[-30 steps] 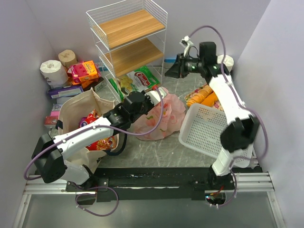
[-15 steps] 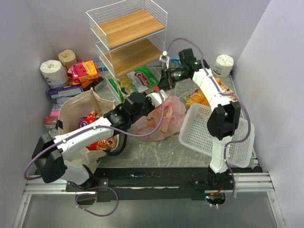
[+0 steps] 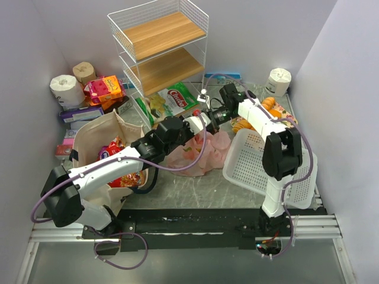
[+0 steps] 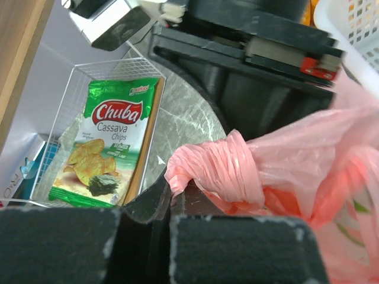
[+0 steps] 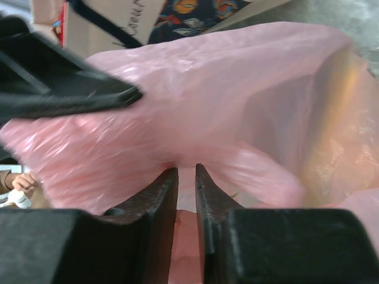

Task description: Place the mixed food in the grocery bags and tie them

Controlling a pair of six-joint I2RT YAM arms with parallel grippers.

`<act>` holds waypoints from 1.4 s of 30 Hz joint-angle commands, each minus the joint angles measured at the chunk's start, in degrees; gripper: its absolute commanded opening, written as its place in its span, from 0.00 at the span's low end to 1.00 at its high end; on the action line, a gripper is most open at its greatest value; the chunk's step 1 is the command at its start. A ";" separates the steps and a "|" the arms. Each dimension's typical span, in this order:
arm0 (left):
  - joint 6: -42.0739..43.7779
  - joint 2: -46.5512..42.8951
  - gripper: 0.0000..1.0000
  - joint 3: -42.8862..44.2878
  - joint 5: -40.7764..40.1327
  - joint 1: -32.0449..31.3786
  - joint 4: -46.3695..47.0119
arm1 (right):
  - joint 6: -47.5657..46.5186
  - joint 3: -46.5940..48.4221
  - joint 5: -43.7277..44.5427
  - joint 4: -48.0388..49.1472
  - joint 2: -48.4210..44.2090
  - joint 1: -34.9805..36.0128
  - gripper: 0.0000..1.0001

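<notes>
Status: bagging largely done, tying in progress on one bag only.

- Pink bag (image 3: 198,155) sits at the centre of the worktop (image 3: 201,189), bulging. Its contents are not identifiable through the film.
- Left gripper (image 3: 194,125) is at the bag's 12 o'clock edge. In the left wrist view, one handle (image 4: 222,171) is twisted into a tight rope, and the jaws are pressed together on its free end.
- Right gripper (image 3: 207,116) meets the bag from 1 o'clock, just beside the left one. In its wrist view the jaws are nearly together with a narrow gap. Pink film gathers at the fingertips (image 5: 170,173). I cannot tell whether it is actually clamped.
- No finished knot is visible. Judgement: the handles are gathered, but the knot has yet to be made.
- Canvas tote (image 3: 98,133) stands at 9 o'clock with its mouth open and red snack packets (image 3: 121,168) inside. Its straps hang loose, so it is not tied.
- Not bagged: orange-coloured food (image 3: 267,104) at 2 o'clock, behind the white basket (image 3: 260,160).
- Not bagged: a green chips packet (image 4: 112,139) in the bottom tier of the wire rack (image 3: 157,53) at 12 o'clock.

Remaining, as judged: knot the pink bag, load the stragglers, then tie the tote.
</notes>
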 commanded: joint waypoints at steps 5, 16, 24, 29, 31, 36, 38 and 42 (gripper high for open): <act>-9.52 -0.46 0.01 -1.03 -2.29 0.20 4.58 | 1.79 -6.08 -5.82 6.03 -7.75 -0.39 0.35; -19.81 -1.60 0.01 -1.39 1.58 0.12 4.32 | 18.48 -20.93 -6.00 30.09 -16.80 -0.75 0.34; -25.35 -2.75 0.01 -2.53 4.21 0.20 3.88 | 27.36 -24.72 -3.71 43.55 -17.95 -0.22 0.43; -27.10 -3.19 0.01 -2.97 7.55 0.20 3.79 | 27.54 -24.81 -2.30 44.87 -17.24 1.45 0.46; -28.16 -3.27 0.01 -3.14 8.08 0.20 3.52 | 28.33 -25.34 -2.22 46.80 -17.24 1.71 0.51; -29.13 -3.71 0.01 -4.20 9.40 0.12 4.40 | 29.56 -25.95 -1.78 49.00 -17.42 2.51 0.56; -29.22 -3.54 0.01 -3.94 9.32 0.20 4.05 | 29.92 -26.04 -1.25 49.79 -17.59 2.59 0.58; -29.39 -3.63 0.01 -4.11 8.96 0.12 4.14 | 30.27 -26.39 -0.81 50.15 -17.86 2.77 0.32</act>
